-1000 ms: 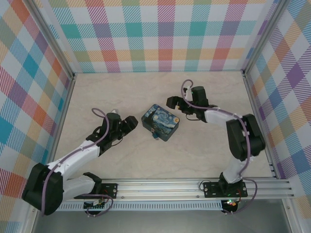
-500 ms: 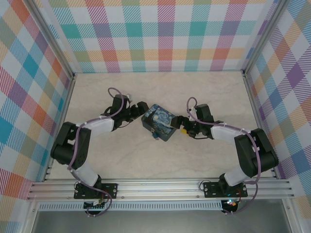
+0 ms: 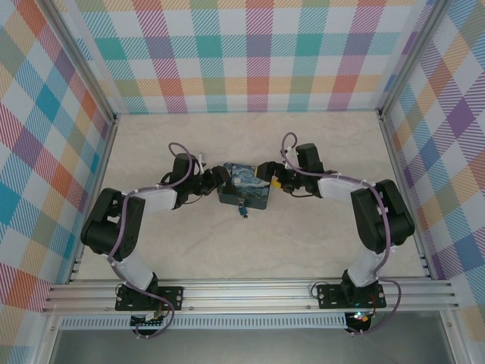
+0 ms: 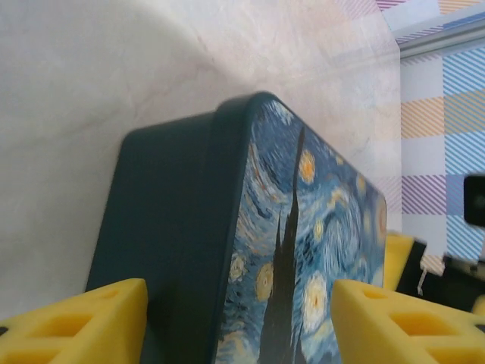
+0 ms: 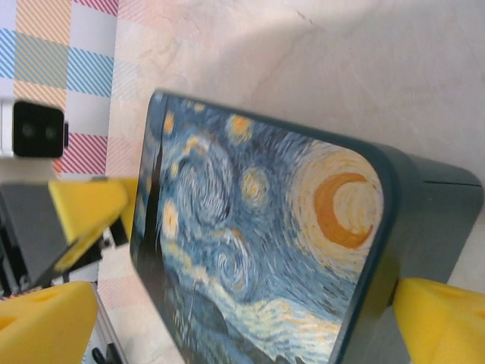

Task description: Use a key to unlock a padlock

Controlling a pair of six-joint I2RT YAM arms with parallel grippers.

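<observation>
The blue swirly-painted box (image 3: pixel 244 191) lies mid-table. A tiny blue padlock (image 3: pixel 242 208) hangs at its near side. The key is hidden. My left gripper (image 3: pixel 221 182) is at the box's left end. In the left wrist view the box (image 4: pixel 227 250) fills the space between the left gripper's (image 4: pixel 239 322) spread yellow fingers (image 4: pixel 76 326). My right gripper (image 3: pixel 267 176) is at the right end, jaws wide. In the right wrist view the right gripper (image 5: pixel 246 322) has one finger (image 5: pixel 443 322) against the dark side wall of the box (image 5: pixel 258 227) and the other standing off the lid.
Plaid walls enclose the marble-look table (image 3: pixel 250 250) on three sides, with metal posts at the back corners. The metal rail (image 3: pixel 250 292) carrying both arm bases runs along the near edge. Each wrist view catches the opposite gripper's yellow finger (image 5: pixel 87 208) beyond the box.
The box has turned square to the table front and slid slightly back. Both grippers have closed in on its ends, and the left jaws have narrowed.
</observation>
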